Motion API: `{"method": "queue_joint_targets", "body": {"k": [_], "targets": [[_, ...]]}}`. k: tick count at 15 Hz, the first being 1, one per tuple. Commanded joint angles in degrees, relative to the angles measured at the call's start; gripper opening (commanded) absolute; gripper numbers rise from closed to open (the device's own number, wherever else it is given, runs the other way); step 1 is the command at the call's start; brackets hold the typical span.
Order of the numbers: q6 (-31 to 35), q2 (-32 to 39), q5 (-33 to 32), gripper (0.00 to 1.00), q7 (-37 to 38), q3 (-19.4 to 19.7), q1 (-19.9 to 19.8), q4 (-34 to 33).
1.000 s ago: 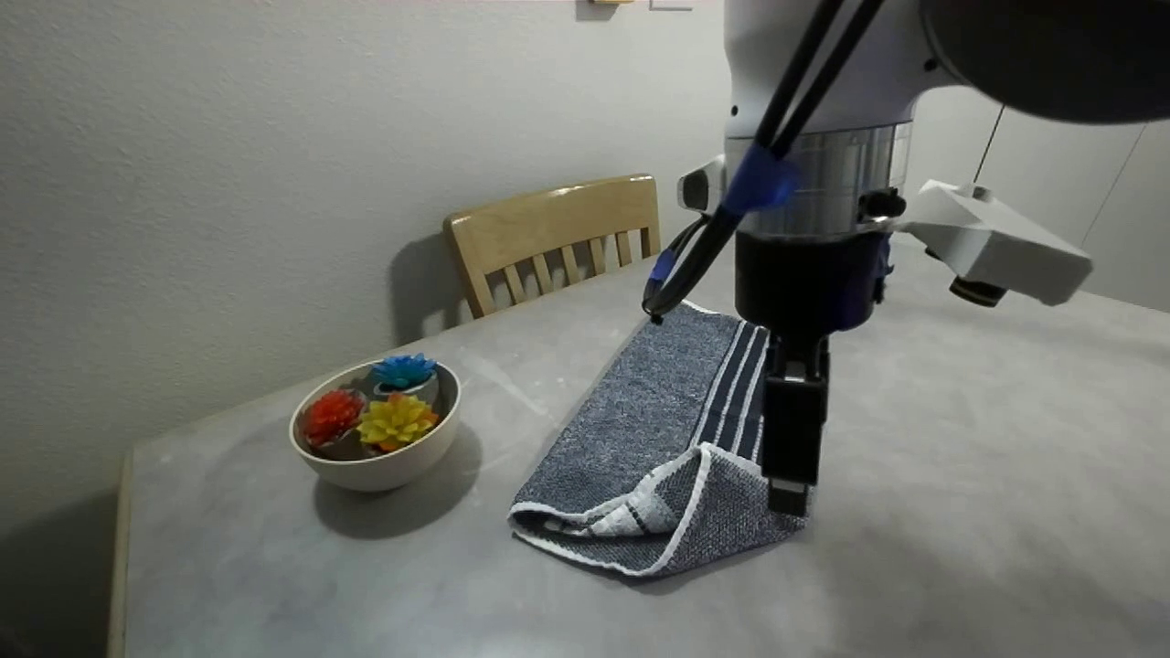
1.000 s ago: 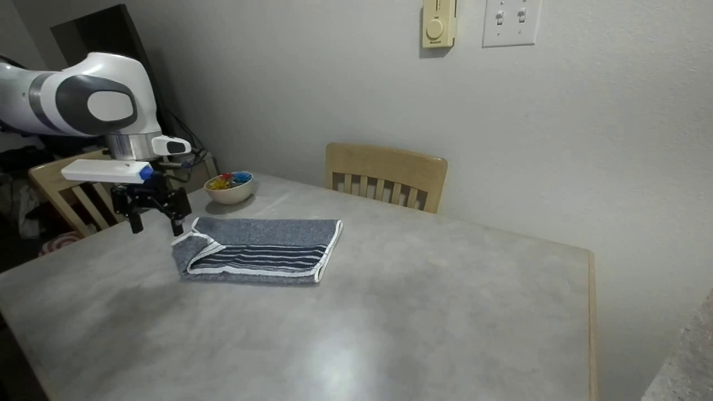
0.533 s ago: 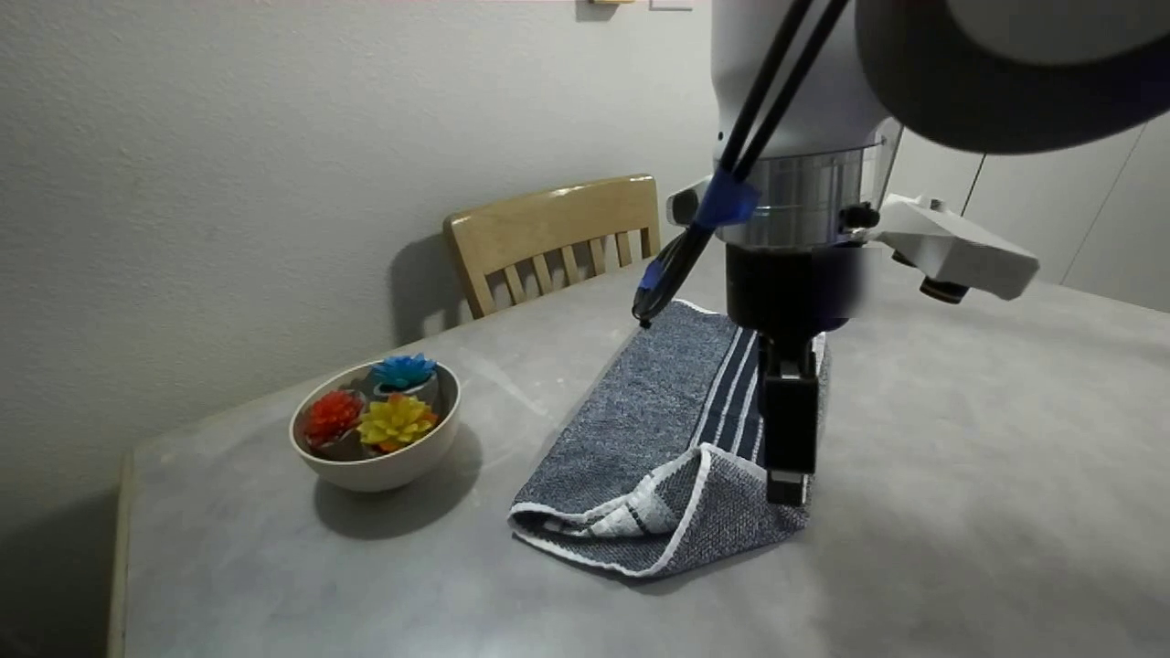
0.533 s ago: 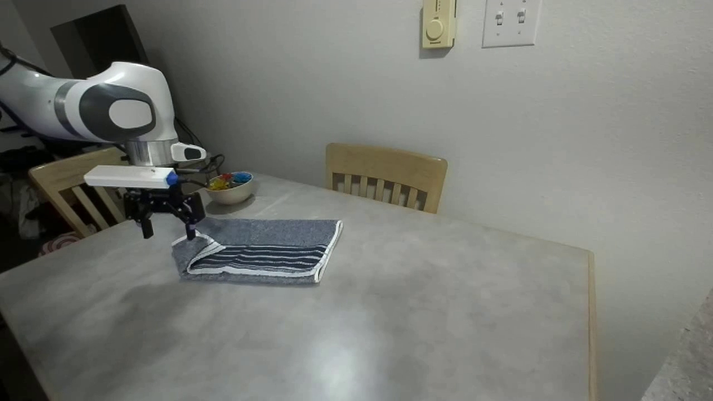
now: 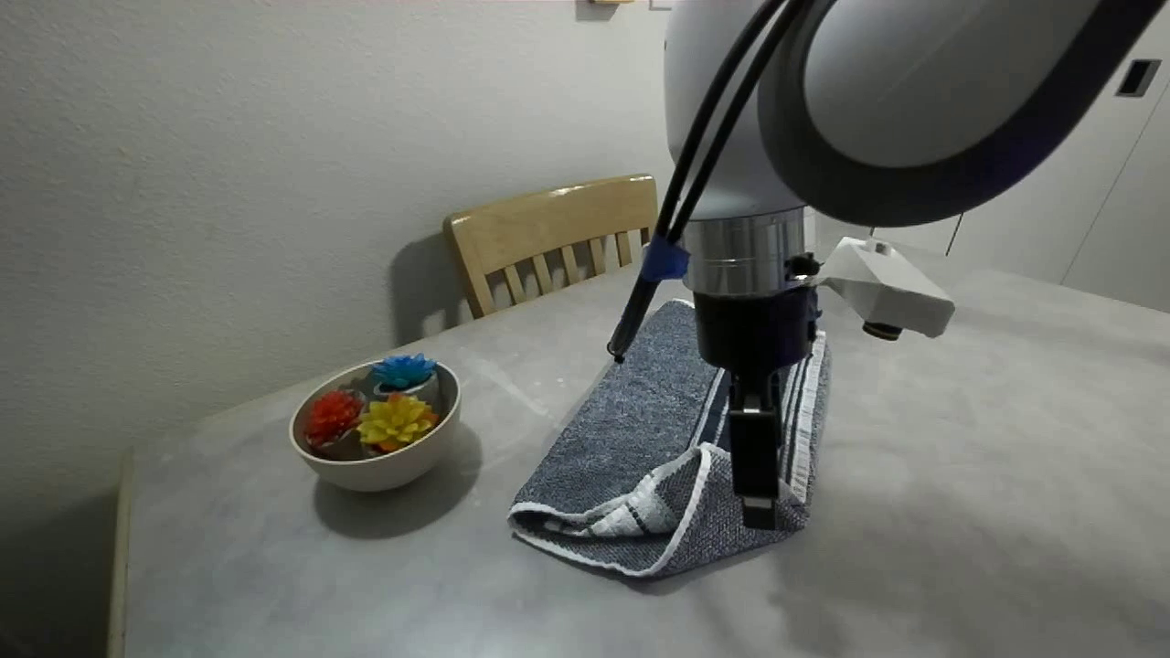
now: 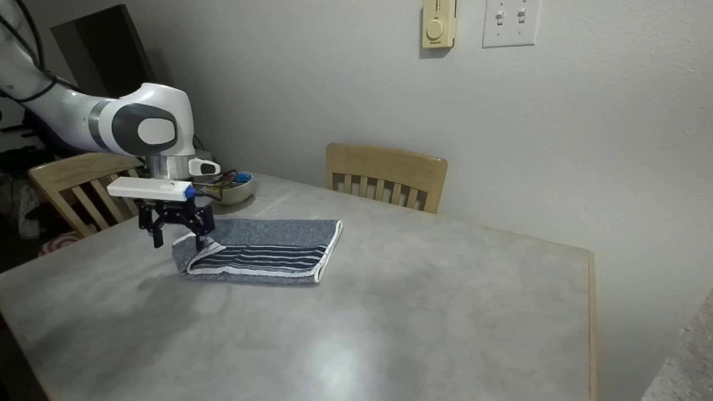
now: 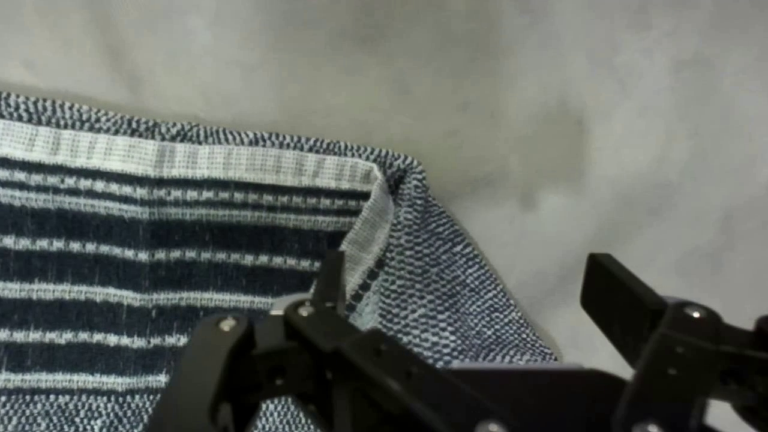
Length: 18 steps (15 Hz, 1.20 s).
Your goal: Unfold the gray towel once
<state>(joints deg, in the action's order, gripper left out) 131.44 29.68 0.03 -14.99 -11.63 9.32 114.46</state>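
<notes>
While the arm (image 6: 106, 125) slants, its pincer (image 6: 179, 243) points downward.

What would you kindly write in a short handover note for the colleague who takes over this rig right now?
Gripper: open, holding nothing; in the wrist view its jaws stand apart over the turned-back corner of the gray towel. Contact with the cloth I cannot tell.
Where: the towel lies folded on the table, apart from the bowl of flowers.
Done: gripper at the corner; no unfolding shows.
Left: grip a layer, probably there, open one fold, lay it down.
</notes>
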Motion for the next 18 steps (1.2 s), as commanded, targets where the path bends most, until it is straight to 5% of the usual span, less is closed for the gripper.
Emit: {"method": "queue_joint_targets", "body": {"k": [1, 9, 10, 12, 18], "targets": [[-2.49, 2.69, -0.31, 1.00, -0.27, 0.03, -0.25, -3.39], [-2.98, 5.51, -0.66, 0.99, 0.52, 0.47, -0.05, -5.38], [-2.99, 5.85, -0.70, 0.74, 0.78, 0.54, 0.04, -5.59], [-3.26, 6.26, -0.75, 0.69, 1.05, 0.56, 0.14, -5.99], [-3.84, 7.07, -0.53, 0.25, 2.18, 0.60, 0.28, -7.08]]}}
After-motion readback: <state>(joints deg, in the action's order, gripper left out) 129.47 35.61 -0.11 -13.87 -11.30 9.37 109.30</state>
